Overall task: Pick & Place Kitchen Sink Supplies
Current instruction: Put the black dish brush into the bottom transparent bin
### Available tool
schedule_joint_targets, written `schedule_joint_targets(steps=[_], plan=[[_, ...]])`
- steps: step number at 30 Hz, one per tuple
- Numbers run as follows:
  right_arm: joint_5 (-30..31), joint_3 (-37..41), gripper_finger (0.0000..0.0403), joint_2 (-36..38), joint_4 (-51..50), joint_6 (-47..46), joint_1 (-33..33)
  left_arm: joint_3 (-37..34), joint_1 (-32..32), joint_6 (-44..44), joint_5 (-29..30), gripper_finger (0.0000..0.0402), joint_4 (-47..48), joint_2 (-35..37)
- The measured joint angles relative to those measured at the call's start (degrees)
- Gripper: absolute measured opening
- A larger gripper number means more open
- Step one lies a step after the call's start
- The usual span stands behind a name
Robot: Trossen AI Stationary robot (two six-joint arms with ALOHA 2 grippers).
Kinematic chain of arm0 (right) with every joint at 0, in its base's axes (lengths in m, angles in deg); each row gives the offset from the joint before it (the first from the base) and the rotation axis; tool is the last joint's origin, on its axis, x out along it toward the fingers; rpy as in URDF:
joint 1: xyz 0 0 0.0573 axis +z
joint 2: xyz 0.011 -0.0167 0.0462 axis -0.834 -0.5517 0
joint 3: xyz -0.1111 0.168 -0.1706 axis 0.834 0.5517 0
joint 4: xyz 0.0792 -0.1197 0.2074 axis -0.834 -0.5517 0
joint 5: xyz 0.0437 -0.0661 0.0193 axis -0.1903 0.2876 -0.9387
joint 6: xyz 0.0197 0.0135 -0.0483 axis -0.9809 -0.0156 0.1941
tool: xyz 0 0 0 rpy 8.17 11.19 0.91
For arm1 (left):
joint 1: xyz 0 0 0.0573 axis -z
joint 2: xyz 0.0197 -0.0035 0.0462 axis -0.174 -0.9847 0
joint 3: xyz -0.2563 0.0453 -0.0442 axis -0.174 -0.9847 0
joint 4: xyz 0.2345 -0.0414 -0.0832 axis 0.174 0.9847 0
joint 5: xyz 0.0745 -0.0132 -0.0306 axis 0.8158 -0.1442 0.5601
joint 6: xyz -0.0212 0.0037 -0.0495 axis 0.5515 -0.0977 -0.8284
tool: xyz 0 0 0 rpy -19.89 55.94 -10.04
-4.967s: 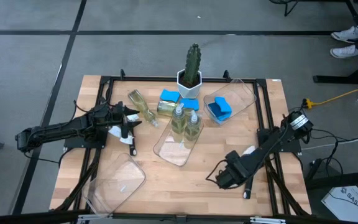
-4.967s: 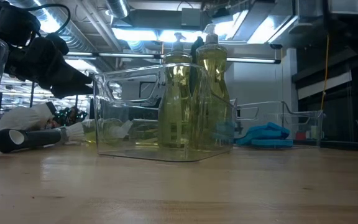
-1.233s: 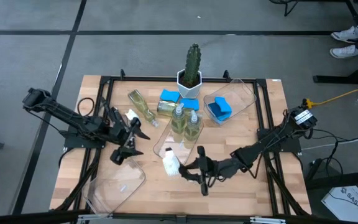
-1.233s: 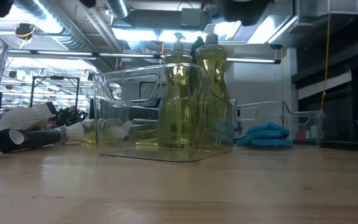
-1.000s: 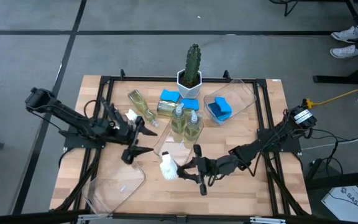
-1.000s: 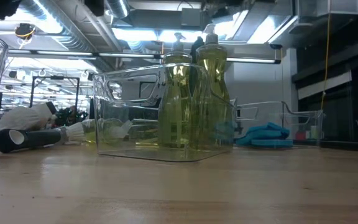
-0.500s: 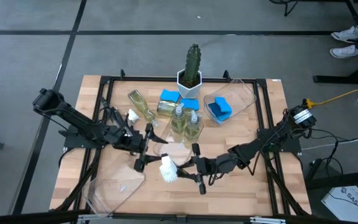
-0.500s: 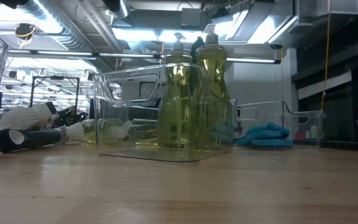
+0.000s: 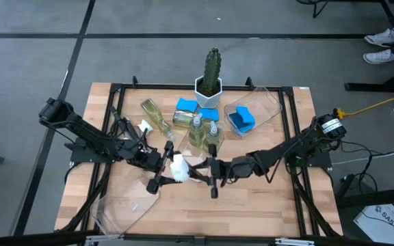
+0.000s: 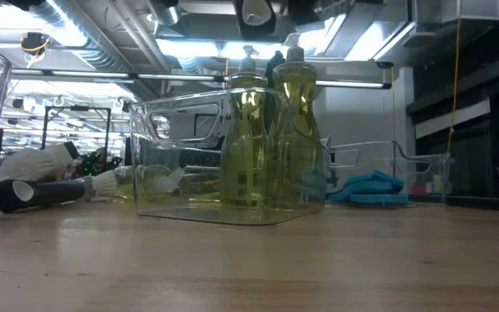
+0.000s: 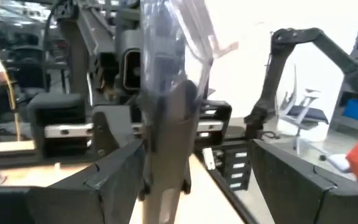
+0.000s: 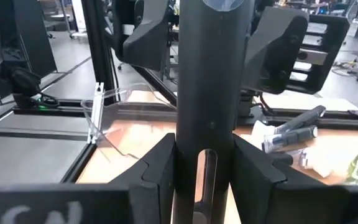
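A brush with a black handle and a white head hangs in the air above the table's middle, over the near end of the clear tray. My right gripper comes in from the right and is shut on its handle. My left gripper comes from the left and stands open, one finger on each side of the brush's handle, with a gap on both sides. Two bottles stand upright in the tray. A second brush lies on the table at the left. My right gripper pinches the brush's black handle between its two fingers. The fingers lie about level and come from the table's right. The brush stands upright between them, white head up, lifted clear of the table.
A cactus in a white pot stands at the far edge, with blue sponges and two lying bottles beside it. Another clear tray at the far right holds a blue sponge. A third tray lies near left.
My right gripper has picked up the brush and carried it toward the table's left and a little toward the far edge, still shut on the handle. My left gripper has moved toward the right and near side to meet it, so its open fingers now flank the black handle.
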Motion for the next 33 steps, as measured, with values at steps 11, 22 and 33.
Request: schedule_joint_targets(steps=[11,22,33], plan=[[-0.67,0.00,0.0118,0.00,1.10,-0.28,-0.49,0.00,-0.24,1.52,1.30,0.0281,-9.53,-4.47],[-0.56,0.00,0.0119,0.00,0.26,-0.77,-0.49,3.76,-1.91,1.92,-0.94,0.0280,-12.65,-10.33],[-1.21,0.02,0.0120,-0.07,-1.58,-1.89,-0.36,7.39,-2.03,3.27,-0.74,0.0121,-5.00,-11.04]])
